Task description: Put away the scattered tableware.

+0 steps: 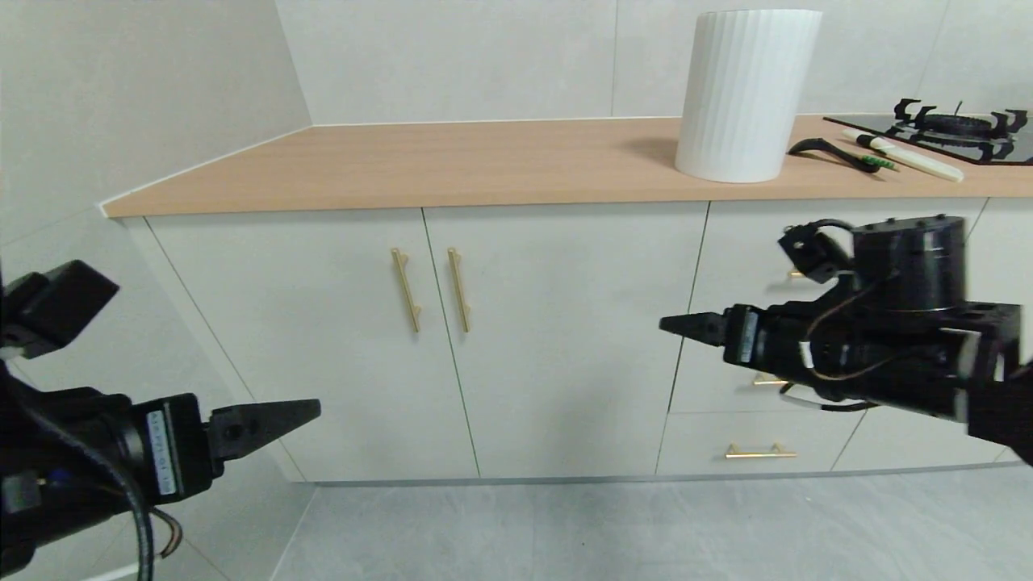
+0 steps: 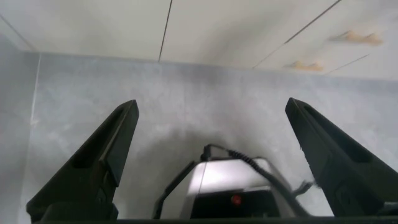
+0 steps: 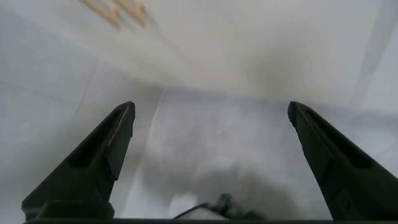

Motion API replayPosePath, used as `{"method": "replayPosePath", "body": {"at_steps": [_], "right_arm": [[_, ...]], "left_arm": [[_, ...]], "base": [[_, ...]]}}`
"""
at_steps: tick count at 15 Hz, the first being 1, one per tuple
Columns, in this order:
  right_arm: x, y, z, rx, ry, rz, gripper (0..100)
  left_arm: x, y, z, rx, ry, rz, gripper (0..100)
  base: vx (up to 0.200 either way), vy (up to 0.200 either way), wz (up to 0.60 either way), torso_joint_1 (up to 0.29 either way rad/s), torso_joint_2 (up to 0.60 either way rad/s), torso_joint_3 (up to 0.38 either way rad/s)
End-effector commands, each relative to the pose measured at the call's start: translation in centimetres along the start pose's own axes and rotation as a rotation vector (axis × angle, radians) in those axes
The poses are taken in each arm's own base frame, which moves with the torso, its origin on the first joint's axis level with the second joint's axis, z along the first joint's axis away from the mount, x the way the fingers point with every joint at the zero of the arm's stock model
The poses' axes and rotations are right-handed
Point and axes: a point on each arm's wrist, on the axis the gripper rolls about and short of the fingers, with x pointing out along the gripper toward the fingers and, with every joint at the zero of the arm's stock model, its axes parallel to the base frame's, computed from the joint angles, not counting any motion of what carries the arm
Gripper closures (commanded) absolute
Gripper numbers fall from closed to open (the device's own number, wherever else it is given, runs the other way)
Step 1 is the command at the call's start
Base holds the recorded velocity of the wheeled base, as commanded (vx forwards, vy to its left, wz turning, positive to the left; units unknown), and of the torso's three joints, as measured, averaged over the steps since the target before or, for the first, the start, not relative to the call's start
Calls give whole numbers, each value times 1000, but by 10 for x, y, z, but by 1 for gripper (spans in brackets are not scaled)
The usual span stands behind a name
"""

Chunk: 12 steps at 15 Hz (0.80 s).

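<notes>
Black left gripper (image 1: 311,411) hung open and empty, low before the cabinet doors (image 1: 436,323). The right gripper (image 1: 670,324), likewise spread wide, was the nearer arm. Above and right of it, on the wooden table (image 1: 444,165) past the white ribbed holder (image 1: 742,97), the utensils (image 1: 880,155) lay slantwise beside the hob (image 1: 960,127).

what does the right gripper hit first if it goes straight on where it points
Nothing stands close ahead of the right gripper. It points past the cabinet doors toward the robot's left, and its wrist view shows floor at their foot ahead, so probably the floor there, though depth is unclear.
</notes>
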Motion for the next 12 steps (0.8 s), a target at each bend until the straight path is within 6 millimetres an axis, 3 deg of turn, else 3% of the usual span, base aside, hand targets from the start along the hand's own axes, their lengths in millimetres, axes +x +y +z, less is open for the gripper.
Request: {"method": "replayPosePath", "body": {"at_steps": [1,2,3,4,5,7,10,12], "right_arm": [[-100,-4,8,-71,-244,-106,0],[-140,-5,4,-92,-343,-129,0],[-159,-5,0,-108,-385,-116,0],[-200,-6,-12,-161,-469,-105,0],[-225,-9,-20,-206,-508,-125,0],[-255,-14,-34,-247,-555,-224,0],[-306,-16,-78,-333,-621,-363,0],[-321,-17,-101,-392,-610,-404,0]], "left_arm": [[-42,15,-10,-28,-116,-60,0],[-62,25,-20,-38,-177,-87,0],[-74,31,-25,-39,-221,-105,0],[-99,45,-40,-28,-326,-103,0],[-110,52,-49,1,-388,-82,0],[-129,59,-61,35,-491,-47,0],[-162,65,-86,128,-694,46,0],[-173,66,-98,193,-763,88,0]], "base": [[0,0,0,0,0,0],[0,0,0,0,0,0],[0,0,0,0,0,0],[0,0,0,0,0,0],[0,0,0,0,0,0],[0,0,0,0,0,0],[0,0,0,0,0,0],[0,0,0,0,0,0]]}}
